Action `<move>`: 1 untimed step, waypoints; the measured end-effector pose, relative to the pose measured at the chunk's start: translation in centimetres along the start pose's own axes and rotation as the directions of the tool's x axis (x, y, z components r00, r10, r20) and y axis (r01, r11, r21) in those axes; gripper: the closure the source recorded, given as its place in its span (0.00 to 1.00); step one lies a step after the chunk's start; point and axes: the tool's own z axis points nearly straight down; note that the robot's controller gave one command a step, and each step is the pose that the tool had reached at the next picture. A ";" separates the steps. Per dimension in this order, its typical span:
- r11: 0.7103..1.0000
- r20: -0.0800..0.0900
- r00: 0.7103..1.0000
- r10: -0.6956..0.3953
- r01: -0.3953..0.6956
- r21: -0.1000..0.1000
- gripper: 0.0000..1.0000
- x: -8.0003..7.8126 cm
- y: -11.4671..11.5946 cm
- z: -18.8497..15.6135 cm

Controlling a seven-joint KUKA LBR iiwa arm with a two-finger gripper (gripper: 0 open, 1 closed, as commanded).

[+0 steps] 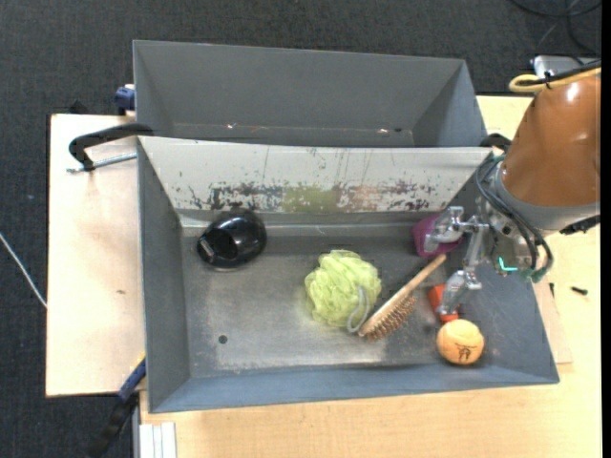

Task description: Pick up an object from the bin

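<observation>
My gripper (466, 256) hangs low over the bin's right side, coming in from the right. Just below it lies a small red thing (437, 299), partly hidden by the gripper. A wooden brush (399, 303) lies slantwise to its left, handle end close to the gripper and bristle head toward the bin's middle. A purple thing (426, 238) sits behind the gripper against the back wall. An orange ball (460, 342) rests near the front right corner, a little in front of the gripper.
A light green mesh bath sponge (341, 287) lies mid-bin, touching the brush head. A black rounded thing (231, 239) sits at the back left. The arm's orange cover looms over the bin's right rim.
</observation>
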 end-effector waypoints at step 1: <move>1.000 0.008 1.000 -0.002 0.002 0.001 0.00 -0.2 0.0 -0.4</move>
